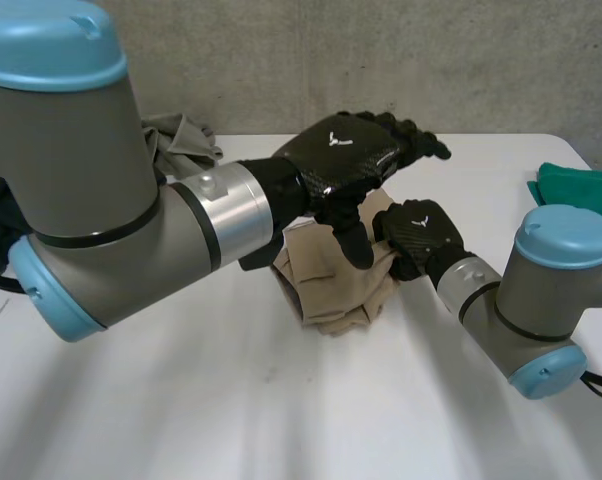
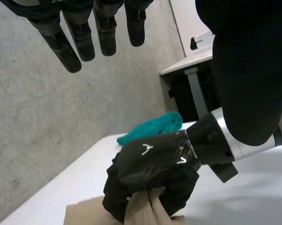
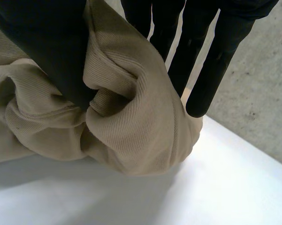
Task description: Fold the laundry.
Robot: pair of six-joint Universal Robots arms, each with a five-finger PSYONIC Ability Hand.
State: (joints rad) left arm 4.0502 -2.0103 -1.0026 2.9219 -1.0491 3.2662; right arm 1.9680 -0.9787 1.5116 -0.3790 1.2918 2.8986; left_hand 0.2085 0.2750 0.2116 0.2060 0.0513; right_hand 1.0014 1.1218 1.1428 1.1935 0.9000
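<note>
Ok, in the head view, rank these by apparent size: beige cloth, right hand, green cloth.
1. beige cloth, largest.
2. right hand and green cloth look about alike; the green cloth runs off the edge, so no ranking.

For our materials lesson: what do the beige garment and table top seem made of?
The beige garment looks like soft, matt cloth, perhaps cotton: fine ribs show and it bunches in folds. The table top looks like smooth white laminate, perhaps: an even, plain surface.

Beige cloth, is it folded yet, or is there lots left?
Not yet. Nothing looks folded: the beige cloth is a crumpled heap. In hand: the right hand grips a bunch of it, and the left hand hovers open above. Left: flattening and folding it, then the green cloth and grey cloth.
</note>
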